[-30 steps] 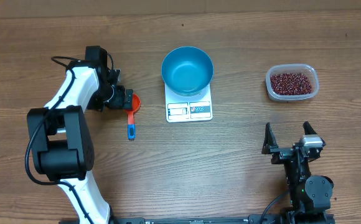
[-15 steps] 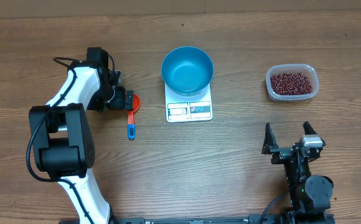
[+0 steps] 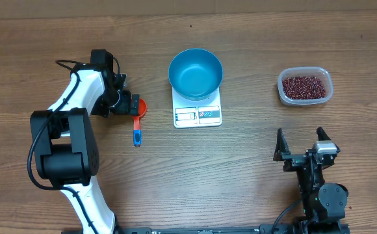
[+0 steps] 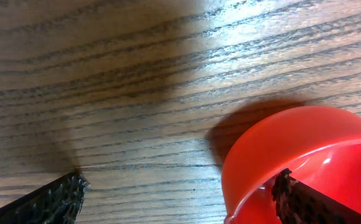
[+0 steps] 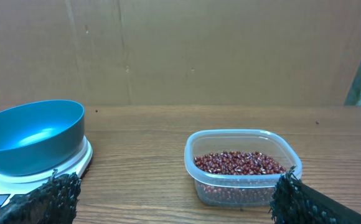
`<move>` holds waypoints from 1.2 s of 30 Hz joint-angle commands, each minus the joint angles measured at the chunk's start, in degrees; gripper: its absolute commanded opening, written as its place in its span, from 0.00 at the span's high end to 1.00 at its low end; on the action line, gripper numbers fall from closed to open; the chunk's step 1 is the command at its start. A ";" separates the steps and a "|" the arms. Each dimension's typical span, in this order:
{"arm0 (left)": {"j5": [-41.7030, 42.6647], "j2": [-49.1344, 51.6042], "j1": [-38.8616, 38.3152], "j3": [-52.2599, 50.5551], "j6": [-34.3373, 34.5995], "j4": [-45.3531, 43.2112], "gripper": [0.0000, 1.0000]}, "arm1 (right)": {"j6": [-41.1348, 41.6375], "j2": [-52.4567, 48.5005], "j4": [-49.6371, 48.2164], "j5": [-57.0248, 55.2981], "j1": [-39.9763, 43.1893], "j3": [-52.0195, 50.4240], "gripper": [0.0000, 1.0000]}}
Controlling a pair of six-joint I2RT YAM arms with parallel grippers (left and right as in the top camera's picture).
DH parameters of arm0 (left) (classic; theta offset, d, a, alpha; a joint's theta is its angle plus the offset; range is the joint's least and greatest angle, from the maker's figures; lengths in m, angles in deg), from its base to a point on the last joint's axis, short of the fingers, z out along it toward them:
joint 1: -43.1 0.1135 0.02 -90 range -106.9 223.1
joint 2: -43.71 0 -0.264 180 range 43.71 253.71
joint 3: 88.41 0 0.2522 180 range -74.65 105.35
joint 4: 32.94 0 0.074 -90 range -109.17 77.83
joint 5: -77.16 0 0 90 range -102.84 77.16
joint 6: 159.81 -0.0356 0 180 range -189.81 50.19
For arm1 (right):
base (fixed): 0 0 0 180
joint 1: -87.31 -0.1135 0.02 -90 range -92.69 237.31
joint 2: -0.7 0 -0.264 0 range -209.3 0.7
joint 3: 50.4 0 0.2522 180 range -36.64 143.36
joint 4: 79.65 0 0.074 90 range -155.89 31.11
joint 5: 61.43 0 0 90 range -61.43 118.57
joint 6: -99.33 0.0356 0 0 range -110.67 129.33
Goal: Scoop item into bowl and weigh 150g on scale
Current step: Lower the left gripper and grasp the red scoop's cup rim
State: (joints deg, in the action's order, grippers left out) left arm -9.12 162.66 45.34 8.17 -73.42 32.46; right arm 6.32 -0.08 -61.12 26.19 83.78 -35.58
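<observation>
Since a second ago only the left arm has shifted, a touch downward; the scoop, bowl, scale and tub lie where they did, and the right arm has not stirred.

Left gripper (image 3: 131, 105) is low over the table (image 3: 240, 175), at the 9 o'clock side of the scene. Its jaws are spread wide and straddle the wall of the scoop (image 3: 137, 123): in the wrist view one finger (image 4: 56, 198) sits outside the red cup, well apart from it, and the other (image 4: 305, 202) sits inside the cup. Nothing is pinched. The scoop lies flat, red cup toward 12 o'clock, blue handle pointing to 6 o'clock.

At 3 o'clock from the scoop, near it but apart, is the scale (image 3: 197, 114), its display and buttons on the 6 o'clock edge. The bowl (image 3: 195, 73) stands upright on the scale, covering the 12 o'clock part of the platform and overhanging it; what shows of its inside holds no beans.

Further toward 3 o'clock, well apart from the scale, stands the tub (image 3: 283, 91) with the beans (image 3: 303, 86) — a loose heap covering its bottom.

Right gripper (image 3: 300, 146) is at 6 o'clock from the tub, well apart from it, jaws spread wide and holding nothing. Its camera looks toward 12 o'clock, with the bowl on the scale at its left and the tub just right of centre.
</observation>
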 commanded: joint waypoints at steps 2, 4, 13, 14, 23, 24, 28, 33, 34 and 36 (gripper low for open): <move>0.35 2.05 -0.44 -0.22 -1.14 0.22 0.02 | 0.44 0.61 -0.15 -0.35 -0.48 -0.61 0.00; 0.35 2.05 -0.44 -0.22 -1.14 0.42 0.08 | 0.44 0.61 -0.15 -0.35 -0.48 -0.61 0.00; 0.35 2.05 -0.44 -0.22 -1.14 0.63 0.45 | 0.44 0.61 -0.15 -0.35 -0.48 -0.61 0.00; 0.35 2.05 -0.44 -0.22 -1.14 0.63 0.50 | 0.44 0.61 -0.15 -0.35 -0.48 -0.61 0.00; 0.37 2.05 -0.44 -0.22 -1.11 0.63 0.85 | 0.44 0.61 -0.15 -0.35 -0.48 -0.61 0.00; 0.37 2.05 -0.44 -0.22 -1.11 0.63 0.93 | 0.44 0.61 -0.15 -0.35 -0.48 -0.61 0.00; 0.37 2.05 -0.44 -0.22 -1.11 0.66 0.96 | 0.44 0.61 -0.13 -0.35 -0.48 -0.61 0.00; 0.37 2.03 -0.44 -0.15 -1.11 0.90 0.96 | 0.44 0.61 -0.15 -0.35 -0.48 -0.61 0.00; 0.37 2.03 -0.44 -0.15 -1.11 0.92 0.96 | 0.44 0.61 -0.15 -0.35 -0.48 -0.61 0.00; 0.37 2.01 -0.44 0.07 -1.11 1.27 0.96 | 0.44 0.61 -0.15 -0.35 -0.48 -0.61 0.00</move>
State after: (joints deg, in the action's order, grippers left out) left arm -7.48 162.86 45.34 8.68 -74.43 33.14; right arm 6.34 -0.08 -61.12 26.19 83.78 -35.58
